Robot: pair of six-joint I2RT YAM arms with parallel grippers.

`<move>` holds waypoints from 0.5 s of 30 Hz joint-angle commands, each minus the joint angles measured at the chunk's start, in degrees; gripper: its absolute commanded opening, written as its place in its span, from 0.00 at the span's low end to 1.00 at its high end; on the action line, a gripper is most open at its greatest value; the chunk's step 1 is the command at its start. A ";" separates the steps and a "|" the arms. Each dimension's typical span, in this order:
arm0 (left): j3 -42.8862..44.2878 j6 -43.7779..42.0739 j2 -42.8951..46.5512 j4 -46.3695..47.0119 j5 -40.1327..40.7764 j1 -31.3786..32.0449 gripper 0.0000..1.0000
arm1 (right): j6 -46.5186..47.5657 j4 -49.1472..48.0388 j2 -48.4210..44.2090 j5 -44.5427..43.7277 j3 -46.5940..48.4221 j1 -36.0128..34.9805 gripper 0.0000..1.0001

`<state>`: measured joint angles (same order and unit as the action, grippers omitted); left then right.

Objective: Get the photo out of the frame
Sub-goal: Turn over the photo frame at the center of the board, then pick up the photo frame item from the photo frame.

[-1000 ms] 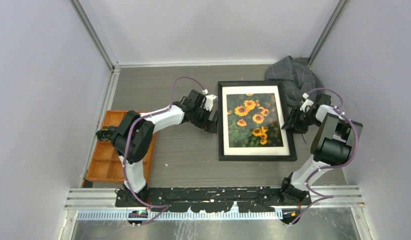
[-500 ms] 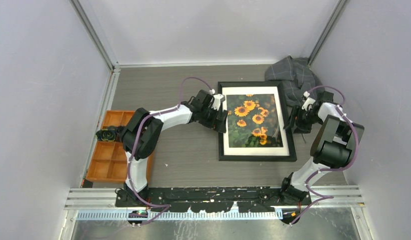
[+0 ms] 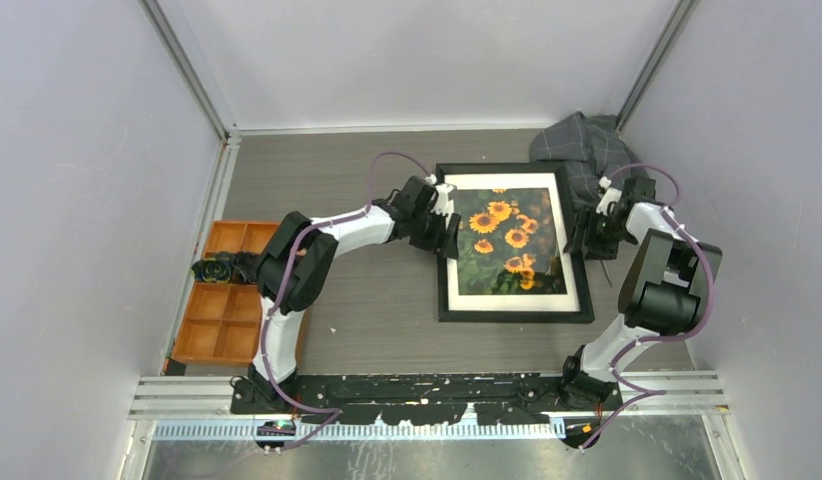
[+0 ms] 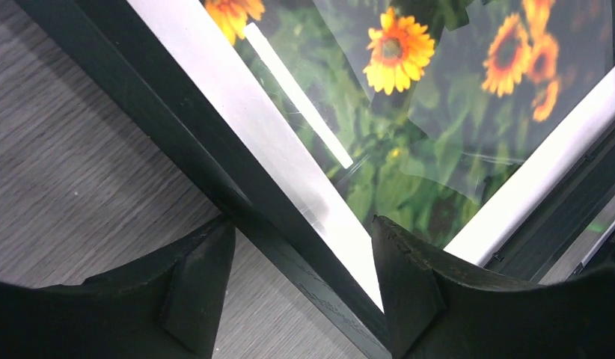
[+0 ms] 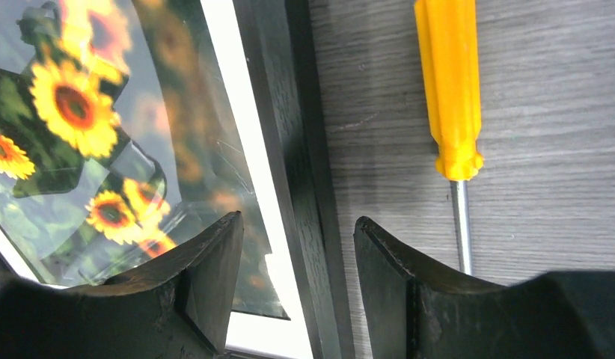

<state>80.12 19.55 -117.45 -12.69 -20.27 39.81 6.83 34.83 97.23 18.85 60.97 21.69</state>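
Straddling the frame (image 3: pixel 515 314) on the table (image 3: pixel 367 300), the left end effector (image 4: pixel 301 254) and right end effector (image 5: pixel 297 247) are hanging open, gripping nothing. The photo (image 3: pixel 507 240) is sitting inside, face up. Grasping is starting, probably calling for clamping both borders, then flipping.

So the frame (image 3: pixel 514 314) sits mid-table (image 3: pixel 377 320) with the photo (image 3: pixel 507 245) in it, tray (image 3: pixel 202 340) way off at 9 o'clock, cloth (image 3: pixel 587 145) at 1, screwdriver (image 5: pixel 448 90) just beside its 3 o'clock edge.
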 commanded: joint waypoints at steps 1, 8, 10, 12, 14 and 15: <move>0.56 1.88 -3.98 -2.92 -0.16 1.32 0.64 | -1.46 -3.31 0.06 -2.98 0.99 -1.19 0.61; 1.50 2.25 -5.25 -4.15 0.39 1.34 0.38 | -2.24 -4.93 2.44 -6.09 1.33 -1.20 0.56; 2.16 2.58 -5.94 -4.65 -0.05 1.32 0.32 | -2.27 -5.07 3.52 -6.32 1.50 -1.21 0.53; 2.61 2.59 -6.43 -5.00 0.10 1.32 0.31 | -2.39 -5.35 4.09 -6.50 1.48 -1.21 0.48; 3.07 2.45 -6.56 -5.66 0.49 1.32 0.30 | -2.35 -5.39 4.06 -6.54 1.45 -1.21 0.40; 3.30 2.28 -6.57 -5.91 0.70 1.25 0.30 | -2.35 -5.47 3.70 -6.47 1.43 -1.21 0.34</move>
<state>83.48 23.11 -120.33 -14.85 -19.03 39.64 5.04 30.39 100.75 13.47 61.43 20.47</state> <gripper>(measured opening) 0.361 0.421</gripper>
